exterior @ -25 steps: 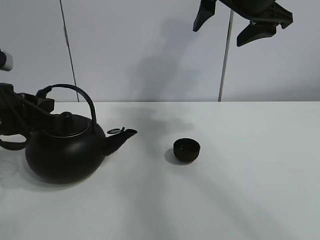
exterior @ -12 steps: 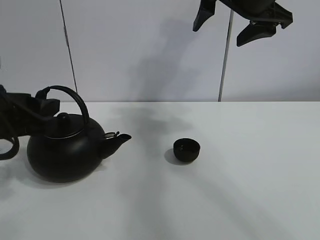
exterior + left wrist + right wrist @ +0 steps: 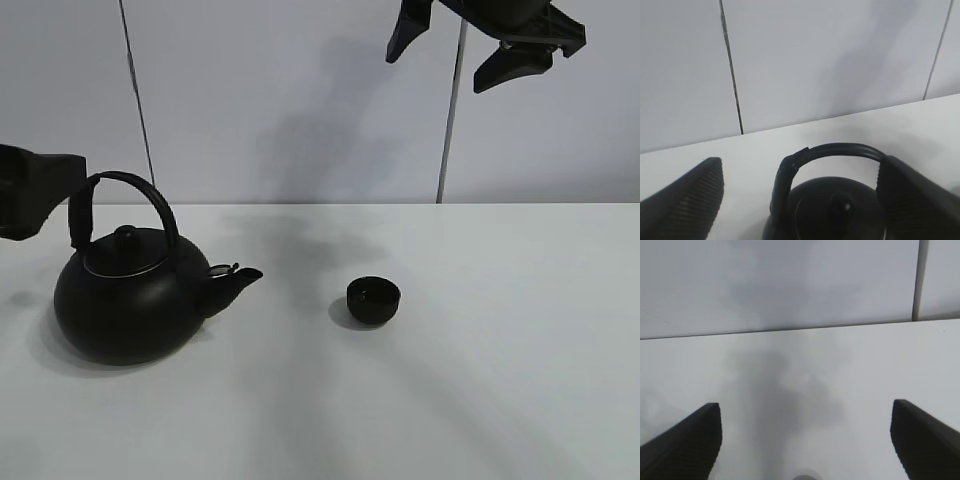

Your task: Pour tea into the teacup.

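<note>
With the kettle [image 3: 130, 300] now sitting upright on the white table [image 3: 480, 380]: spreading wide, left gripper [image 3: 800, 200] letting go of the arched handle [image 3: 835, 151], its ribbed fingers [image 3: 685, 200] flanking it. Sitting well apart from the spout [image 3: 238, 279], toward the right: the teacup [image 3: 373, 299]. Hanging high above, also wide and holding nothing: right gripper [image 3: 470, 45]. Suggesting, on this evidence, kettle released and the arm backing off.

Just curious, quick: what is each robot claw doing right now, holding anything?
Left gripper: open, jaws either side of the kettle handle, holding nothing.
Right gripper: open, empty, raised high.
</note>
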